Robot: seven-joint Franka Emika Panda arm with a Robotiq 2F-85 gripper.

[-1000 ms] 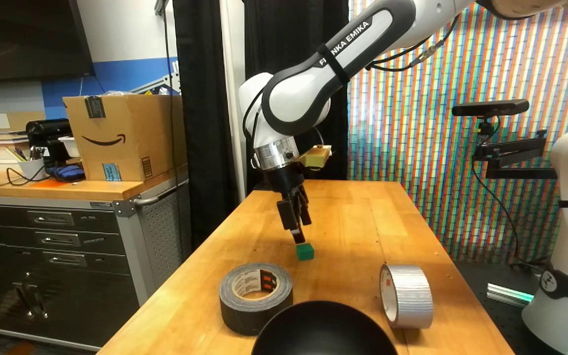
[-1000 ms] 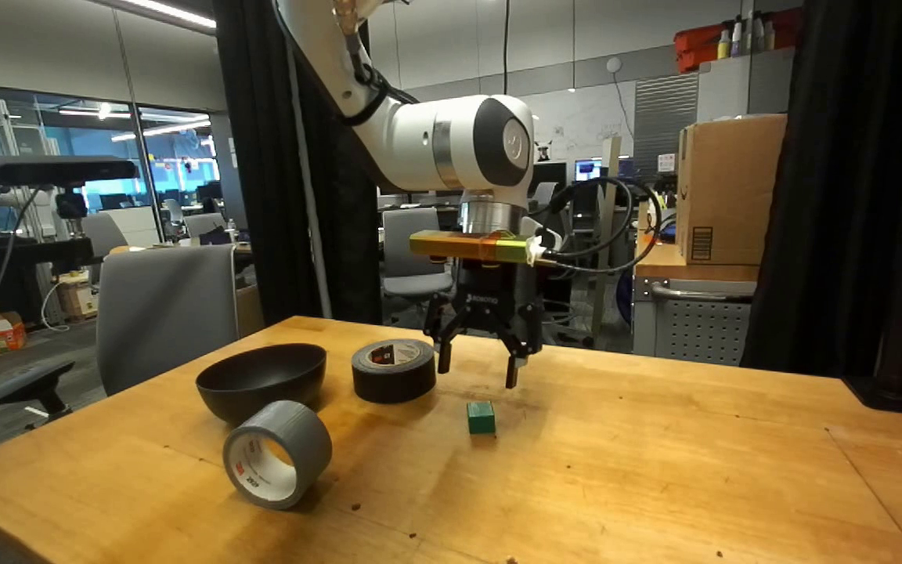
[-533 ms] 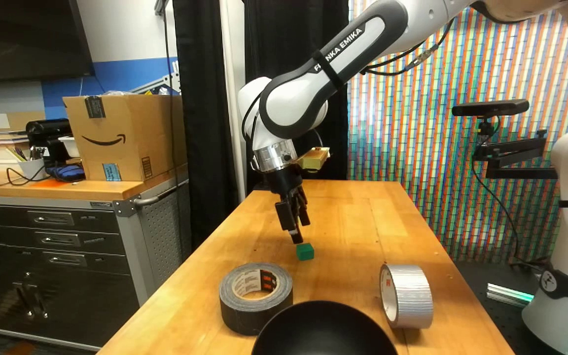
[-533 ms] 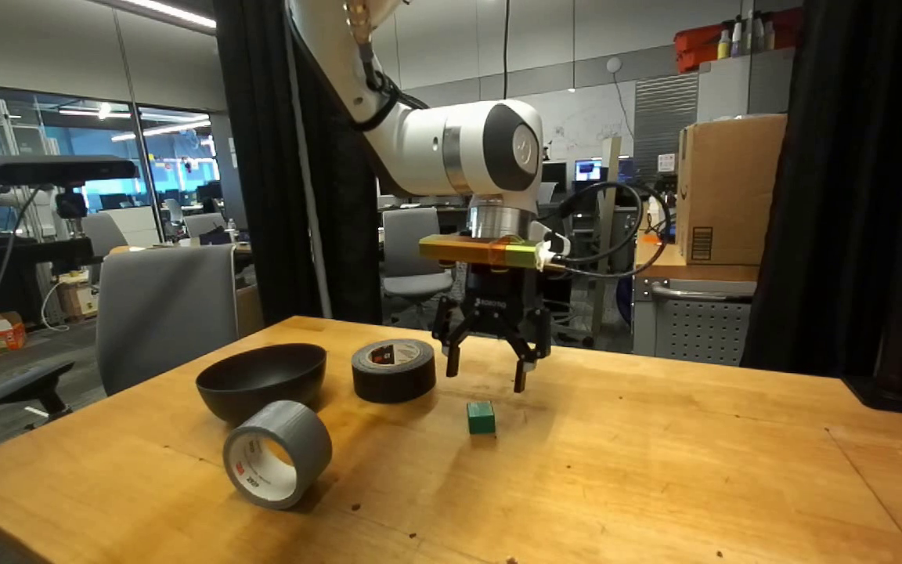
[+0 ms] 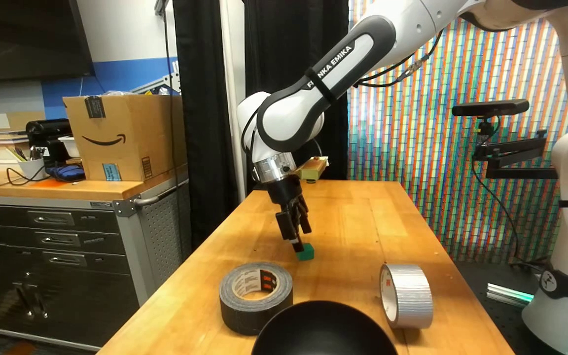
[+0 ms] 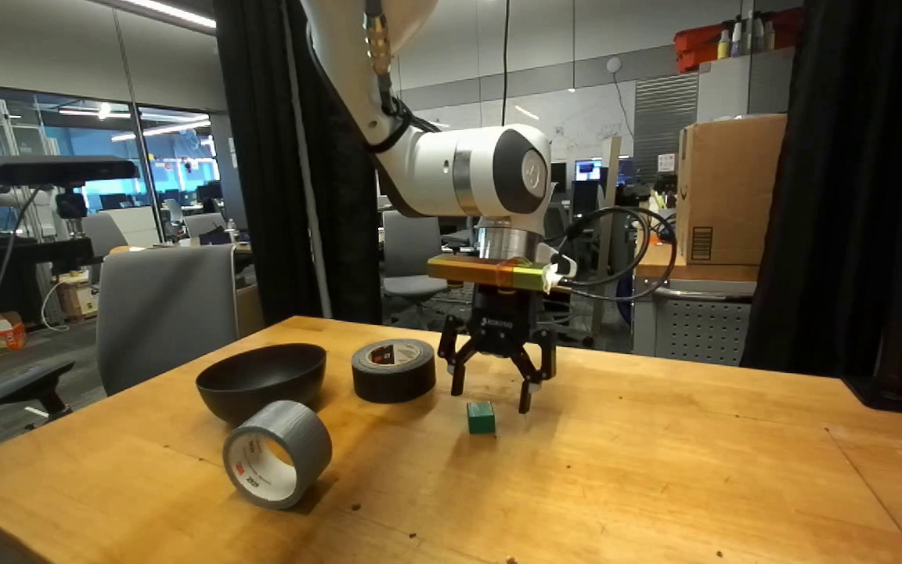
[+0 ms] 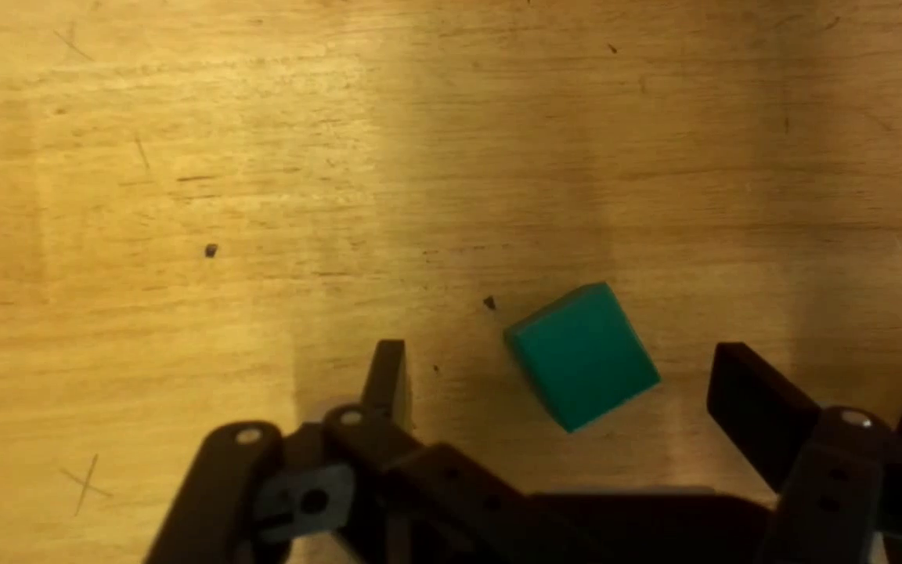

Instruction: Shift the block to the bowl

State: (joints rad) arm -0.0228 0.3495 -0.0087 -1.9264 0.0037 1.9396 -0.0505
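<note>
Matte black is shown inside and out by the bowl (image 6: 251, 398), which is set toward the left of the wooden table (image 6: 654, 470) in an exterior view, its rim round and wide, its wall curved inward below. In that view part of the wall is covered by a silver-grey tape roll (image 6: 300, 442), stood on its curved side with its pale, printed core turned outward. Farther right, a black tape roll (image 6: 394, 385) is laid flat near the bowl. Next along is found the block (image 6: 481, 419), rested directly on the wood, well apart from the bowl. It is seen as a tiny, crisp-edged cube, its top a brighter green than the side turned to the camera. Over it the gripper (image 6: 491, 395) is held, pointed downward, with its fingers (image 6: 525, 398) unclenched and spread; how far down the tips reach beside the block cannot be told. In the wrist view the block is framed by a finger on the left and a finger on the right, wood being seen on both sides; it is turned at an angle to them, with a flat teal top and two darker sides exposed.
</note>
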